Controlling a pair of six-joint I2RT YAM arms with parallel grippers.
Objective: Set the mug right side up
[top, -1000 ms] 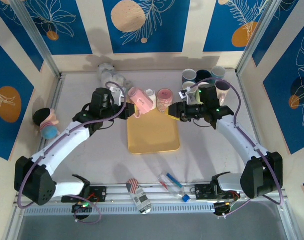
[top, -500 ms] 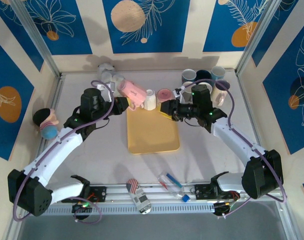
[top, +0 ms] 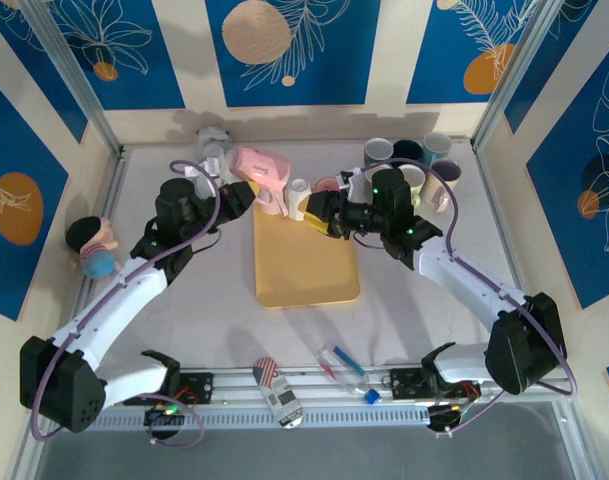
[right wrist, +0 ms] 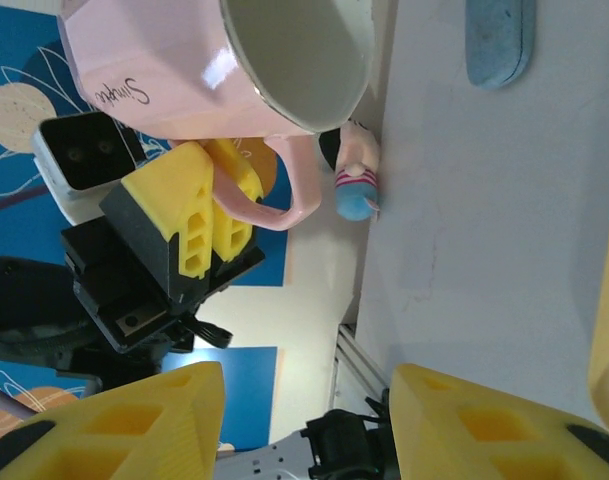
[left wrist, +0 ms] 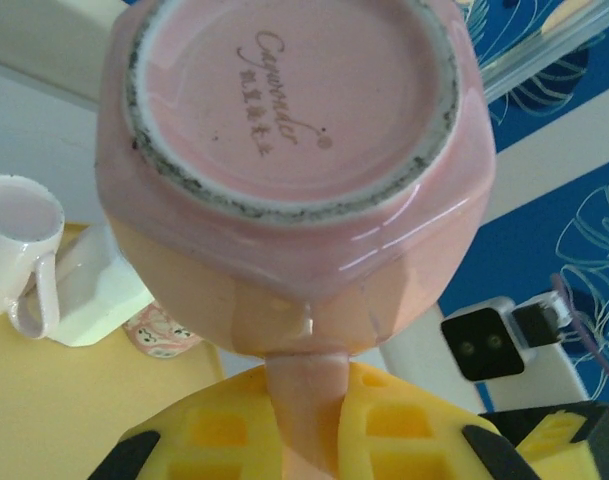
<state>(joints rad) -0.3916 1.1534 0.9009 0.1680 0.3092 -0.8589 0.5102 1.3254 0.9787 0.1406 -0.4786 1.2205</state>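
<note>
Mid-turn, judging by the pose: pink mug (top: 262, 168) aloft near the back of the table (top: 184, 300), above the far left corner of the yellow mat (top: 306, 275), handle clamped in the left gripper (top: 249, 193), right gripper (top: 319, 212) close by with jaws apart and empty. Lying sideways, long axis about level, mouth toward the right gripper, base toward the left wrist. Next, probably: roll the mouth upward, then set down gently on the base.
</note>
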